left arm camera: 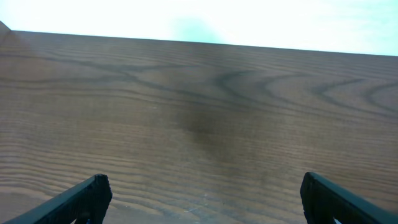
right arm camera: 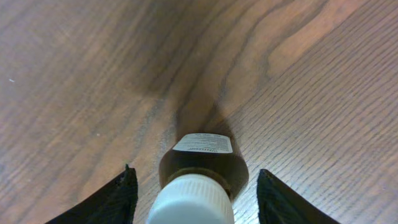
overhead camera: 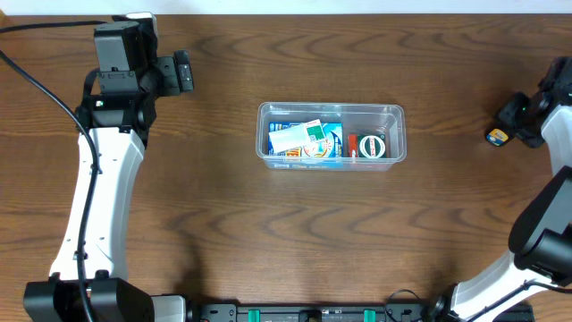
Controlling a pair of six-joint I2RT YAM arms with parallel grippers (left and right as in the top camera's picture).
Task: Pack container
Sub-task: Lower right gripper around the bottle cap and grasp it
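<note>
The clear plastic container sits at the table's middle. It holds a small blue carton, a red item and a round tin. My right gripper is open at the far right, its fingers on either side of a brown bottle with a white cap standing on the table; the fingers do not touch it. In the overhead view the bottle shows just left of my right gripper. My left gripper is open and empty over bare wood at the back left.
The table's far edge runs close behind my left gripper. Black cables trail along the left side. The arm bases stand at the front edge.
</note>
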